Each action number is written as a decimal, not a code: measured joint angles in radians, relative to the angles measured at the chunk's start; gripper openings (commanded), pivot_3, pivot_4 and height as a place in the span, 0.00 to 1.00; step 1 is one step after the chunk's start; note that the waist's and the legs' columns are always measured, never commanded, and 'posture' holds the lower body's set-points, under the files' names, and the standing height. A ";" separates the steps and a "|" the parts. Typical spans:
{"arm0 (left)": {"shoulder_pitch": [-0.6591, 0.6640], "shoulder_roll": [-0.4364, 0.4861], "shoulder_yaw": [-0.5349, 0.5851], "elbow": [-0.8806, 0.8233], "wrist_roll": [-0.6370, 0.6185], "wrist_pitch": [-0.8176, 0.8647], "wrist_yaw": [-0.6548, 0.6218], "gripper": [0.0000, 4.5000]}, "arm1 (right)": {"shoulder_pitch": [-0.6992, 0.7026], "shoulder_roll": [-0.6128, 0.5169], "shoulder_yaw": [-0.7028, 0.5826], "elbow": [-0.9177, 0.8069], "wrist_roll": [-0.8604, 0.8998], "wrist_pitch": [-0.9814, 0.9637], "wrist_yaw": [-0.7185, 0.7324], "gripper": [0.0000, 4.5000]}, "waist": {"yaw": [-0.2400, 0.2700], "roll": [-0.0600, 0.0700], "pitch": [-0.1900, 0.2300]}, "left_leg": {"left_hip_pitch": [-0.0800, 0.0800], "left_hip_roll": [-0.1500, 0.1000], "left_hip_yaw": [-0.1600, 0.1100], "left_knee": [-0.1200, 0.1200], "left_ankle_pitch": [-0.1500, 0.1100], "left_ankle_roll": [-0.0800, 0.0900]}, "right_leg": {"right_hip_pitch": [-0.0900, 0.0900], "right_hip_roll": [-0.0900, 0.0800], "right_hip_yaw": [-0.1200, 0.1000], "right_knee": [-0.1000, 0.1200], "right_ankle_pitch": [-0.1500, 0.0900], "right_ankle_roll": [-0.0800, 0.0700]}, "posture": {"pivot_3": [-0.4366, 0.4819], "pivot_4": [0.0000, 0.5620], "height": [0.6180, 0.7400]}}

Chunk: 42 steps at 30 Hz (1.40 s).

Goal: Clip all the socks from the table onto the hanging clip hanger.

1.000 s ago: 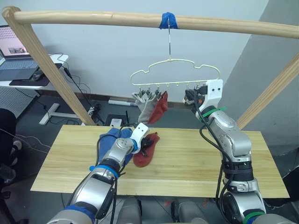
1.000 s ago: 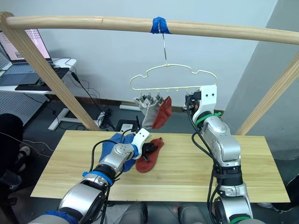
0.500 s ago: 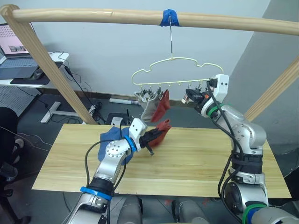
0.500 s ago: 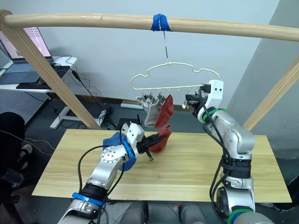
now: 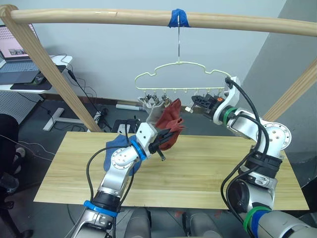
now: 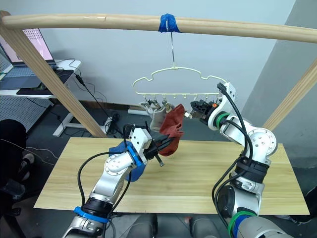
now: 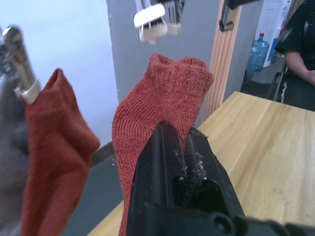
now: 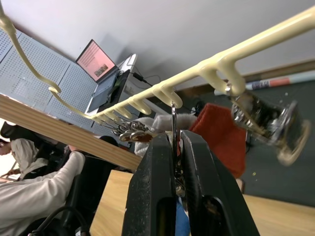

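My left gripper (image 5: 162, 142) is shut on a rust-red sock (image 5: 171, 130) and holds it in the air just below the pale-yellow clip hanger (image 5: 182, 64). A grey sock (image 5: 150, 110) and a second rust-red sock (image 7: 54, 147) hang from clips at the hanger's left end. My right gripper (image 5: 196, 101) is shut on a metal clip (image 8: 174, 123) near the hanger's right end. An empty clip (image 7: 152, 22) hangs right above the held sock. A blue sock (image 5: 114, 147) lies on the table (image 5: 213, 173), partly hidden behind my left arm.
The hanger hooks over a round wooden rail (image 5: 99, 17) at a blue tape mark (image 5: 178, 19), and slanted wooden posts (image 5: 54, 74) stand at both sides. A desk with a laptop (image 5: 17, 62) is at the far left. A person (image 8: 34, 196) stands near the table.
My left gripper has lifted the rust-red sock off the table up to the hanger. My right gripper has shifted left along the clip row, and the hanger has swung left.
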 measured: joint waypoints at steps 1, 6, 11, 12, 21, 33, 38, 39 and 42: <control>-0.003 -0.002 -0.001 0.007 0.005 -0.007 0.003 0.01 | -0.001 0.003 -0.005 -0.002 0.011 0.008 -0.013 0.00 | 0.000 0.000 0.000 | 0.000 0.000 0.000 0.000 0.000 0.000 | 0.000 0.000 0.000 0.000 0.000 0.000 | 0.47 0.31 1.00; -0.025 -0.011 -0.013 0.018 0.015 -0.022 0.026 0.01 | -0.011 0.014 -0.023 -0.009 0.049 0.037 -0.064 0.00 | 0.000 0.000 0.000 | 0.000 0.000 0.000 0.000 0.000 0.000 | 0.000 0.000 0.000 0.000 0.000 0.000 | 0.46 0.29 1.00; -0.048 -0.013 -0.017 0.044 0.015 -0.041 0.033 0.01 | -0.012 0.016 -0.028 -0.013 0.076 0.041 -0.097 0.00 | -0.003 0.000 0.000 | 0.000 0.000 0.000 0.000 0.000 0.000 | -0.001 0.000 0.000 0.000 0.000 0.000 | 0.46 0.29 1.00; -0.050 -0.014 -0.018 0.048 0.016 -0.045 0.039 0.01 | -0.012 0.016 -0.028 -0.014 0.082 0.042 -0.101 0.00 | -0.004 0.000 0.000 | -0.001 0.000 0.000 0.000 0.000 0.000 | -0.001 0.000 0.000 0.000 0.000 0.000 | 0.46 0.29 1.00; -0.079 -0.027 -0.019 0.089 0.019 -0.059 0.047 0.01 | -0.012 0.020 -0.026 -0.015 0.124 0.041 -0.144 0.00 | -0.006 0.000 0.000 | -0.001 0.000 0.000 0.000 0.000 0.000 | -0.001 0.000 0.000 0.000 0.000 0.000 | 0.45 0.29 1.00; -0.107 -0.040 -0.019 0.121 0.023 -0.083 0.050 0.01 | -0.010 0.016 0.001 -0.015 0.159 0.031 -0.178 0.00 | -0.006 0.000 0.000 | -0.002 0.000 0.000 0.000 0.000 0.000 | -0.002 0.000 0.000 0.000 0.000 0.000 | 0.45 0.30 1.00; -0.108 -0.035 -0.019 0.121 0.023 -0.088 0.052 0.01 | -0.009 -0.001 0.008 -0.015 0.160 0.018 -0.180 0.00 | -0.006 0.000 0.000 | -0.002 0.000 0.000 -0.001 0.000 0.000 | -0.002 0.000 0.000 0.000 0.000 0.001 | 0.45 0.30 1.00; -0.108 -0.033 -0.019 0.121 0.023 -0.091 0.052 0.01 | -0.009 -0.004 0.009 -0.015 0.160 0.014 -0.181 0.00 | -0.006 0.000 0.000 | -0.002 0.000 0.000 -0.001 0.000 0.000 | -0.002 0.000 0.000 0.000 -0.001 0.001 | 0.45 0.30 1.00; -0.108 -0.027 -0.018 0.121 0.023 -0.096 0.052 0.01 | -0.009 -0.009 0.009 -0.015 0.161 0.009 -0.181 0.00 | -0.006 0.000 0.000 | -0.002 0.000 0.000 -0.001 0.000 0.000 | -0.002 0.000 0.000 0.000 -0.001 0.002 | 0.45 0.30 1.00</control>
